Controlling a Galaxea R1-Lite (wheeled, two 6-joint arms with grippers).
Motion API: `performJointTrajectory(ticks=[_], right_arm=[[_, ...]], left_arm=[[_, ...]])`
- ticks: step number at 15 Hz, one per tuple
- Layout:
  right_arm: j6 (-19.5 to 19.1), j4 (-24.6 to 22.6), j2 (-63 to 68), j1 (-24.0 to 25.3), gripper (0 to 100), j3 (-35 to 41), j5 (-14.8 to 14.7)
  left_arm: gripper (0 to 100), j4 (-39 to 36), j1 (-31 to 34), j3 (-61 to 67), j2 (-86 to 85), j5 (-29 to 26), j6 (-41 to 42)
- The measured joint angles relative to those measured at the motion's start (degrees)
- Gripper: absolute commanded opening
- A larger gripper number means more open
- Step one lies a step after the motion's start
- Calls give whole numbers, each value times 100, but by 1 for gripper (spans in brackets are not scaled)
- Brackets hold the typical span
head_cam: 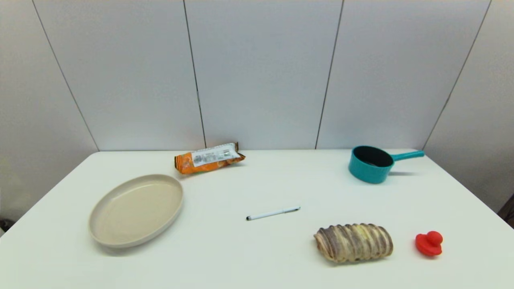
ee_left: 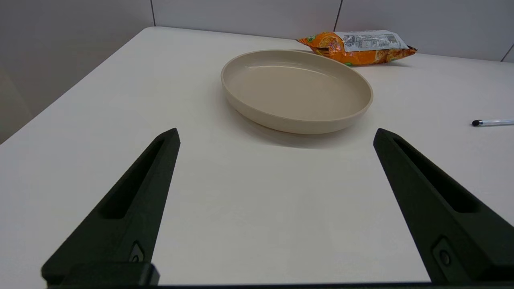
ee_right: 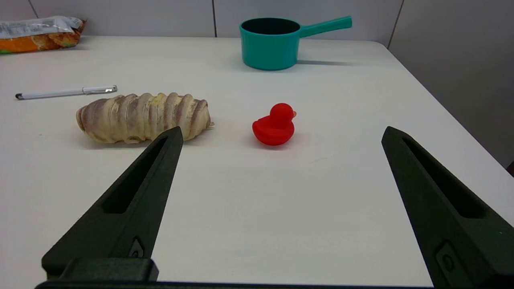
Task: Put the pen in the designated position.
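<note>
Neither claw shows up in the head view, so both arms sit parked out of it. What that view does give is a plain white bench [head_cam: 225, 257] backed by grey wall panels [head_cam: 261, 72] with thin dark seams. The pen [head_cam: 273, 213] lies flat near the middle of the bench, slim and white with a black tip pointing to the robot's left and a small clip at the other end. A beige oval plate [head_cam: 100, 233] sits well to its left, an orange snack bag [head_cam: 209, 158] behind that, a teal saucepan [head_cam: 371, 164] at the back right, and a striped bread loaf [head_cam: 353, 242] plus a red toy duck [head_cam: 429, 243] at the front right.

Left wrist view: the left claw [ee_left: 277, 136] hangs spread wide over bare bench, holding nothing, facing the plate, with the pen's black tip just peeking in at the edge.

Right wrist view: the right claw [ee_right: 281, 134] is also spread wide and empty, low over the bench, with the duck and loaf ahead and the pen lying beyond the loaf.
</note>
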Motion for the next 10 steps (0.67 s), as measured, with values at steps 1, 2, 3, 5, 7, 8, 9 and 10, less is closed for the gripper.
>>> performJointTrajectory(ticks=[1, 2, 3, 5, 7, 8, 9, 10], right_arm=[[0, 0, 0, 0, 100, 0, 0], [2, 0, 0, 0, 100, 0, 0], [0, -1, 0, 0, 100, 0, 0], [-4, -4, 0, 0, 100, 2, 0], [-1, -6, 0, 0, 100, 4, 0], [-1, -9, 0, 0, 100, 4, 2], [0, -9, 0, 0, 100, 4, 0], [-1, -9, 0, 0, 100, 4, 0]], left_arm=[[100, -2, 0, 0, 0, -2, 2], [100, 0, 0, 0, 0, 0, 5], [100, -2, 0, 0, 0, 0, 2], [100, 0, 0, 0, 0, 0, 5], [100, 0, 0, 0, 0, 0, 2], [100, 0, 0, 0, 0, 0, 2], [100, 0, 0, 0, 0, 0, 5], [100, -2, 0, 0, 0, 0, 2]])
